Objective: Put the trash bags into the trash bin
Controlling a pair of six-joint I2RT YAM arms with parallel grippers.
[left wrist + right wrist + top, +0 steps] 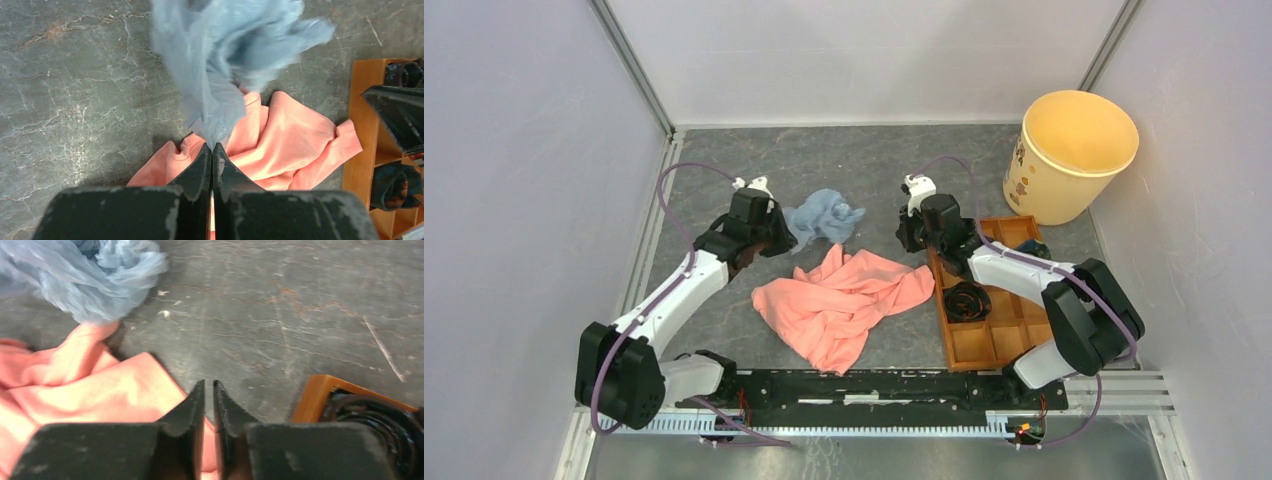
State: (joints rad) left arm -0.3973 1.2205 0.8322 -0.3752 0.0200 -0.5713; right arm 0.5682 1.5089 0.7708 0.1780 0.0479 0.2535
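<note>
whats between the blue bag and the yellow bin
The right gripper sits between the blue trash bag and the trash bin; past it the table is bare. The top view shows it.

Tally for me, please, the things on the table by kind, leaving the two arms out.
Loose crumpled bags: 1, the light blue bag
Cloths: 1, the pink cloth
Bins: 1, the trash bin
Trays: 1, the wooden tray
Dark items in the tray's compartments: 3, the rolled bundle, the far bundle and the black coil in the corner
Total: 7
</note>
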